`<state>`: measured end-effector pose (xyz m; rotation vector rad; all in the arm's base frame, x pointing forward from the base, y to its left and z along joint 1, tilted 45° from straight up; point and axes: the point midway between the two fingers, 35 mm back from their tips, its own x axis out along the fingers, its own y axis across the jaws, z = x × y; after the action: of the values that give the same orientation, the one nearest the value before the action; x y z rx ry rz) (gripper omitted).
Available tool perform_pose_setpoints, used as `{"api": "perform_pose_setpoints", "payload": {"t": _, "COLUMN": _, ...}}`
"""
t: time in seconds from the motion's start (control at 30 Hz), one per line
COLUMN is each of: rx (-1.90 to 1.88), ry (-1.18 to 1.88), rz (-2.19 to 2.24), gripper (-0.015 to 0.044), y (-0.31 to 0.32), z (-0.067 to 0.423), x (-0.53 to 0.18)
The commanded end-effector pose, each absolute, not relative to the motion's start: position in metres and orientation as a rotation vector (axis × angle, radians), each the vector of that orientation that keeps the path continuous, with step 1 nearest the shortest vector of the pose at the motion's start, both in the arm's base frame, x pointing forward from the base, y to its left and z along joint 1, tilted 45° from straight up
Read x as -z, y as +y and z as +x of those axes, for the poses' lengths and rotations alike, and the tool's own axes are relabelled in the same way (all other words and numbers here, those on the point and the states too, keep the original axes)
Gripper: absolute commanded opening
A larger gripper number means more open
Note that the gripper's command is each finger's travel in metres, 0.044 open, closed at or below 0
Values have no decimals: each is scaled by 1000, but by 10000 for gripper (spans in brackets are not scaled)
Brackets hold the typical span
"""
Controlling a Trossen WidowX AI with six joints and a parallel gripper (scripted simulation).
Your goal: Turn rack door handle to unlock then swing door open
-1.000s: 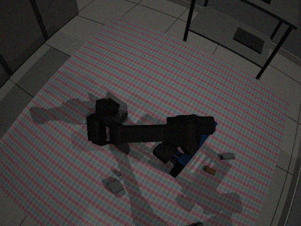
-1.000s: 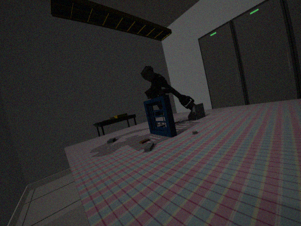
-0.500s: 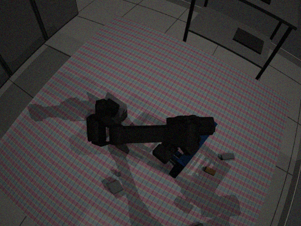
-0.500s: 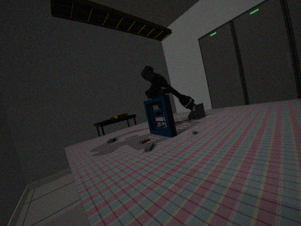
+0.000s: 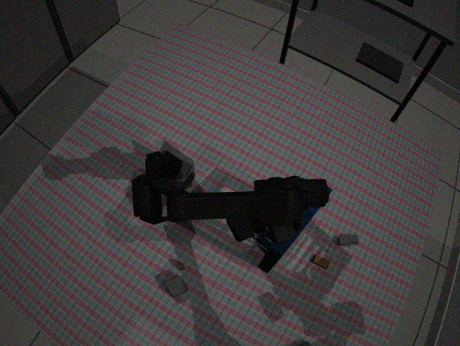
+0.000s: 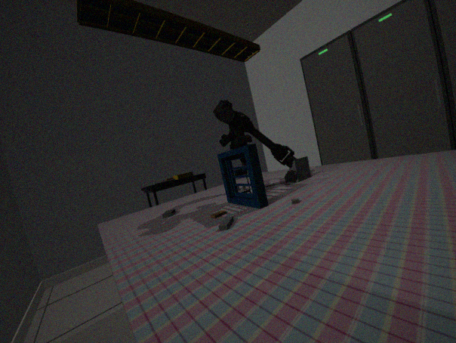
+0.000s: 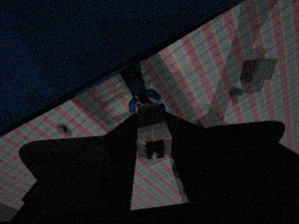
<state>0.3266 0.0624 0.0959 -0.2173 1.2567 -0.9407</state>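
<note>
On a plaid-covered table, a black jointed robot arm grips a blue rack's door handle.
From the top, the arm spans toward the blue rectangular rack; outside, it arches high behind it, likely for turning room. At the wrist, the black parallel-jaw gripper pinches the partly hidden handle, slanted to the rack's edge, apparently to unlock it.

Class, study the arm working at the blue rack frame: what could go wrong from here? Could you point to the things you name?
The tool [image 7: 149, 116] grips the handle while tilted to the blue frame, so a twist might slip. The frame [image 6: 260, 181] looks slim and could tip if pulled. An orange block [image 5: 321, 261] [image 6: 218, 214] lies near the frame and might be knocked.
</note>
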Motion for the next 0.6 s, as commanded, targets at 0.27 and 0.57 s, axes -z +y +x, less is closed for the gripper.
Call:
{"api": "perform_pose_setpoints", "payload": {"t": 0.27, "rx": 1256, "ry": 955, "rz": 218, "gripper": 14, "y": 61, "z": 326, "x": -94}}
{"api": "perform_pose_setpoints", "payload": {"t": 0.57, "rx": 1457, "ry": 665, "rz": 564, "gripper": 14, "y": 61, "z": 326, "x": -94}}
